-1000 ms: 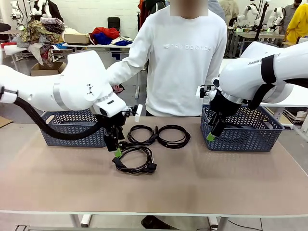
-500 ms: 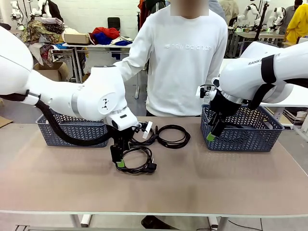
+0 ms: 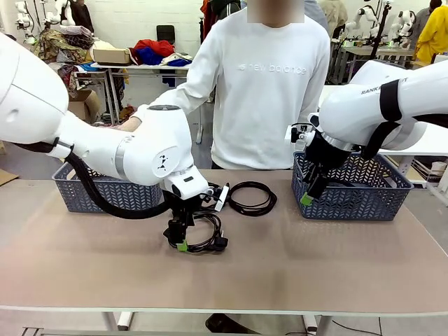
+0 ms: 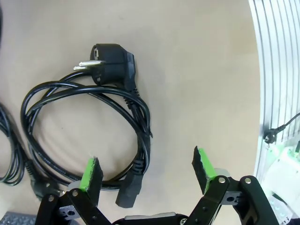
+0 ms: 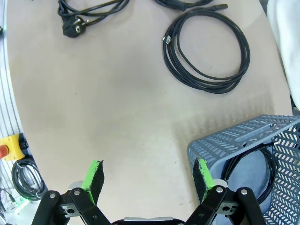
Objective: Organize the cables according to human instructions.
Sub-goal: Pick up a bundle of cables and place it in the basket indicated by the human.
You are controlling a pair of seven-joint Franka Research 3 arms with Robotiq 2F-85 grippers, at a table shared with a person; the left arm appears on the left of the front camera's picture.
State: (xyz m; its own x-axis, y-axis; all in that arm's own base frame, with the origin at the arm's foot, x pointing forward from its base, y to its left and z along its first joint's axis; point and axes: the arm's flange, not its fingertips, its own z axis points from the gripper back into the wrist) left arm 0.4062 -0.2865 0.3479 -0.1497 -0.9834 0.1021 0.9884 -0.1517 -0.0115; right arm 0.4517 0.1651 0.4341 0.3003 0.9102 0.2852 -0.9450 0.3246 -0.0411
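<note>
Counter (image 3: pixel 336 266). Right basket (image 3: pixel 353 201) holds one cable (image 5: pixel 241 154). Far coil (image 5: pixel 206 87) lies loose mid-counter, near coil (image 4: pixel 112 68) towards the robot's edge. Left claw (image 4: pixel 147 166) released, low over near coil's rim. Right claw (image 5: pixel 147 171) released, above basket's corner.

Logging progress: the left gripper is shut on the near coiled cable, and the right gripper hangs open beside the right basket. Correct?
No: the left gripper is open above the near coiled cable, not shut on it, as the left wrist view shows. The right gripper does hang open beside the right basket.
</note>
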